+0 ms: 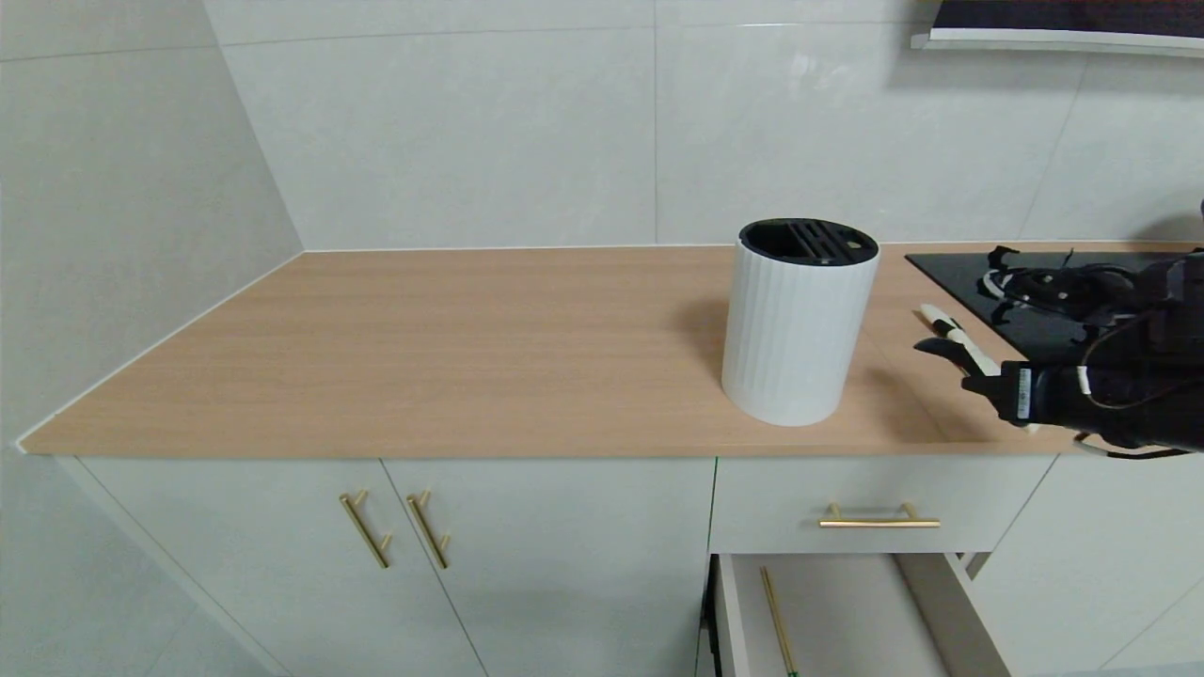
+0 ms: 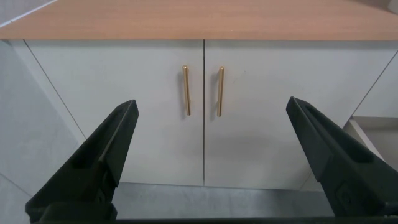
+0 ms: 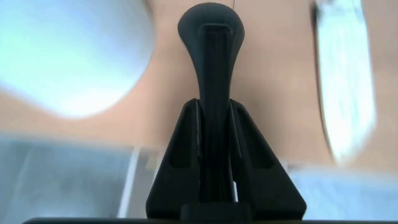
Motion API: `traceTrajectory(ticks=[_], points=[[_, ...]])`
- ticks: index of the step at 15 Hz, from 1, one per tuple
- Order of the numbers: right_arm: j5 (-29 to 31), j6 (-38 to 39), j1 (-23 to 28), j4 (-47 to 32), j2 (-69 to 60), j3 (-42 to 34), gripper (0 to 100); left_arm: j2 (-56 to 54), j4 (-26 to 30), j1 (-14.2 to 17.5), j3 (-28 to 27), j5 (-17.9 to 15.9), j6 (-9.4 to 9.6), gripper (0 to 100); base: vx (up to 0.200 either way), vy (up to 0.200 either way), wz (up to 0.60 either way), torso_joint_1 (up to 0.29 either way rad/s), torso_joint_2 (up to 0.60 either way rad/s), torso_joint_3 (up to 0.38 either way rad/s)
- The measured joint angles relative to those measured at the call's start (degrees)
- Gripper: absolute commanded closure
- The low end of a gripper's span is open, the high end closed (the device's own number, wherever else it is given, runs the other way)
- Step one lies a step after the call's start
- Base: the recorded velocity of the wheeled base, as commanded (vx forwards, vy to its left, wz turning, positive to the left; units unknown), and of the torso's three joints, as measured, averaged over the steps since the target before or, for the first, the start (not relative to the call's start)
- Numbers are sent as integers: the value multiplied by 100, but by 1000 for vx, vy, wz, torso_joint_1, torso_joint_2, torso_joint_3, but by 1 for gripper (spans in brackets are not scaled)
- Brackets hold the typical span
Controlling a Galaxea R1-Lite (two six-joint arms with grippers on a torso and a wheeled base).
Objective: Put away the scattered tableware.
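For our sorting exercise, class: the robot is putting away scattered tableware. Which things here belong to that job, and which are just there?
Job in hand:
white slotted holder
white-handled utensil lying on the counter
black-handled utensil, clamped in the right gripper

Just there:
hob
cabinet doors
drawer handle
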State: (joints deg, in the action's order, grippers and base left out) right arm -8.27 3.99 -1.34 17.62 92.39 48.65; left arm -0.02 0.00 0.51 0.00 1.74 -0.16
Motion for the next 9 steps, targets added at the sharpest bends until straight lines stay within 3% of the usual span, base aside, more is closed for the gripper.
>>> traceTrajectory(ticks=[5,9], points=[[-22,88,-383,-1759,-1775,-767,100,0,0,-5,0,0,0,0,0,0,0,0,0,0],[-43,74,-592,-1903,-2269,-1285,100,0,2,0,-2,0,0,0,0,0,0,0,0,0]])
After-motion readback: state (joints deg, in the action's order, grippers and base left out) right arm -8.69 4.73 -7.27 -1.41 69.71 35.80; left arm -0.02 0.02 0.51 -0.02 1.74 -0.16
